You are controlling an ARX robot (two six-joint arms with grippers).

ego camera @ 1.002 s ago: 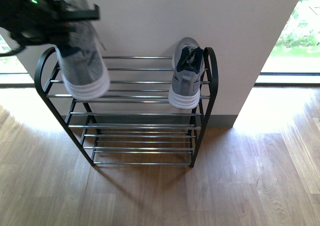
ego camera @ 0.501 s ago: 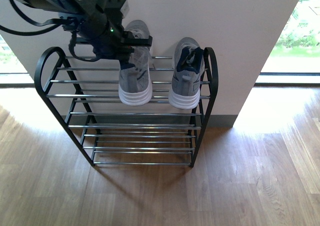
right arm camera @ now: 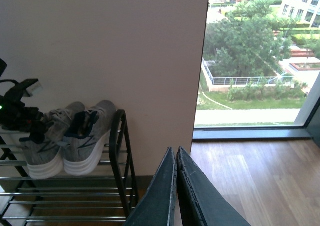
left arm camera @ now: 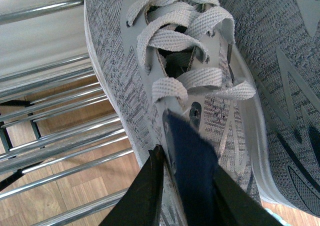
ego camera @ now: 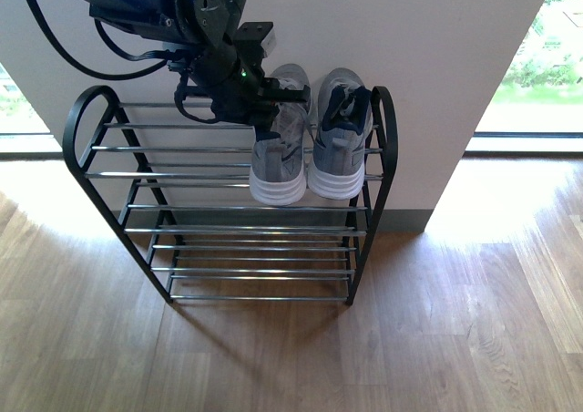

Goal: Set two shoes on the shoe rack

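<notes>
Clamping one sneaker's [ego camera: 278, 161] collar, left tool [ego camera: 271, 102] holds it against its mate [ego camera: 339, 148]; bare rods [ego camera: 173, 149] leftward; right tool [right arm camera: 176, 186] closed.

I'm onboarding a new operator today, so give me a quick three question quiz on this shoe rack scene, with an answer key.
1. True or false: the left gripper grips a grey sneaker by its navy collar.
2. The second sneaker sits on which tier of the shoe rack? A top, B middle, C bottom.
3. Fill in: the right gripper is ____ and empty.
Key: 1 true; 2 A; 3 shut.
</notes>
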